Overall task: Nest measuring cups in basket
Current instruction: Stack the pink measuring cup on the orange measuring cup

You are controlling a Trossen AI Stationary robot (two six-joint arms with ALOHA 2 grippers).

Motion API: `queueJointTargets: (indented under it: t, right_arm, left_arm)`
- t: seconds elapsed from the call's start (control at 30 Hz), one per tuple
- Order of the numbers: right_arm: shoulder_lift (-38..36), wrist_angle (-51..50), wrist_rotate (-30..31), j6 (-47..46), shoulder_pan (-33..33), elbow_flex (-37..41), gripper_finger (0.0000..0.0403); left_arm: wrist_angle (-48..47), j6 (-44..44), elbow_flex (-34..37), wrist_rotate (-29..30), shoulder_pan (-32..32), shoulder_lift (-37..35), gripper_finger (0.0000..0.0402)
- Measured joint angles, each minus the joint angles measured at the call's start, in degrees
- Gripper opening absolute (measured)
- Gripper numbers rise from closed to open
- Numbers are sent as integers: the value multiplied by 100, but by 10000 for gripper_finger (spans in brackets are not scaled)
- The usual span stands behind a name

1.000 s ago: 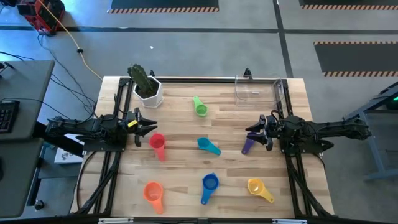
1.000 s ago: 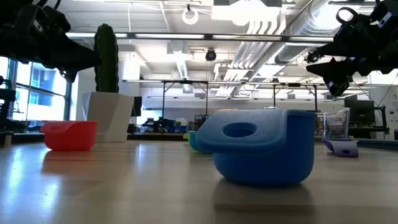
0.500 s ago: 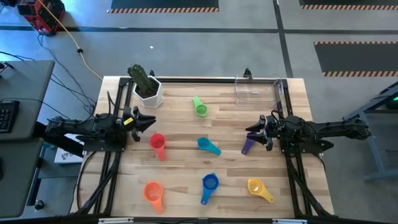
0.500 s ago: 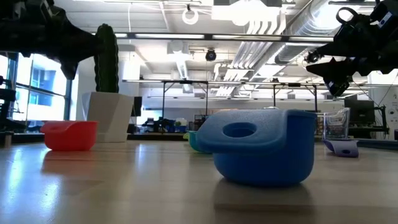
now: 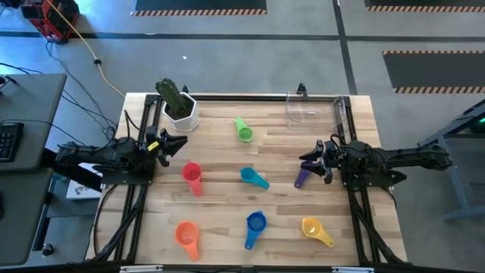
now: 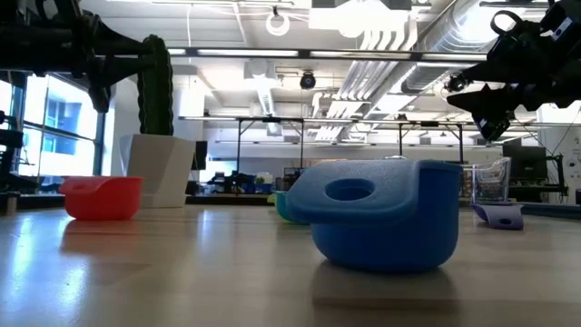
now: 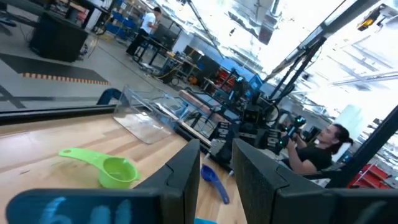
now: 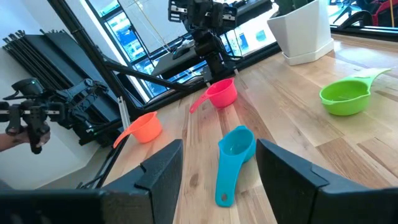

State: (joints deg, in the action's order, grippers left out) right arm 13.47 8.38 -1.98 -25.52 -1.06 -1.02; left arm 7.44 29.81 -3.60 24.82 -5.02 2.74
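Note:
Seven measuring cups lie apart on the wooden table: green (image 5: 243,130), red (image 5: 192,176), teal (image 5: 254,178), purple (image 5: 302,177), orange (image 5: 186,235), blue (image 5: 255,225) and yellow (image 5: 316,230). The clear basket (image 5: 314,108) stands at the far right edge. My left gripper (image 5: 176,144) hangs open above the table's left side, between the plant pot and the red cup. My right gripper (image 5: 309,161) hangs open above the right side, by the purple cup. In the low view both grippers stay well above the table.
A white pot with a green plant (image 5: 180,106) stands at the far left corner, close to my left gripper. Black frame rails (image 5: 132,197) run along both side edges. A person (image 7: 317,152) sits beyond the table's right side.
My left gripper has rolled at the wrist and tipped upward, and its fingertips have swung toward the far edge and the plant pot. Its fingers stay open. My right gripper and all the cups have kept still.

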Motion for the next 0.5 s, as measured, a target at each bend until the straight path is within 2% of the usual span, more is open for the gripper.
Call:
queueJointTargets:
  t: [0.17, 0.5]
  right_arm:
    - [0, -1, 2, 0, -2, 1, 195]
    - [-2, 0, 0, 0, -1, 0, 195]
  left_arm:
    - [63, 319, 0, 292, -2, 0, 85]
    - [742, 469, -66, 223, 0, 0, 86]
